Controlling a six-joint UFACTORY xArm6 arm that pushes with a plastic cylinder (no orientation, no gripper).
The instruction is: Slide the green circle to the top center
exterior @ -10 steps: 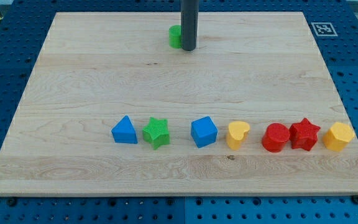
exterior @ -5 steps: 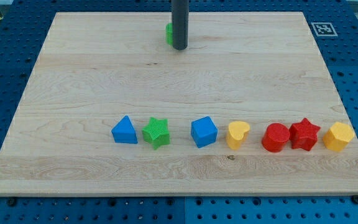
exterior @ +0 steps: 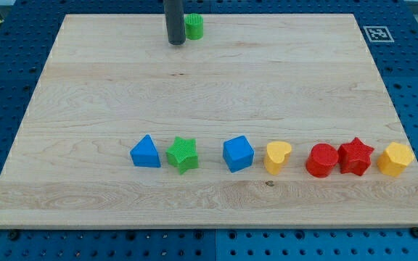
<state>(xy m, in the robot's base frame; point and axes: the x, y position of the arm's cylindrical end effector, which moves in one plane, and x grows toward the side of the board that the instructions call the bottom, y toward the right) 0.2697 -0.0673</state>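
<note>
- The small green circle block (exterior: 194, 27) sits near the top edge of the pale wooden tabletop (exterior: 85, 109), close to centre.
- My tip (exterior: 175, 42) rests just left of it, slightly lower.
- I carry no jaws, only a dark rod.

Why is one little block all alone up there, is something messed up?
Nothing is broken or tipped. The green circle block sits alone near the wooden board's top edge, just right of my tip. The other seven blocks, from the blue triangle block to the yellow hexagon block, stand in a row.
</note>
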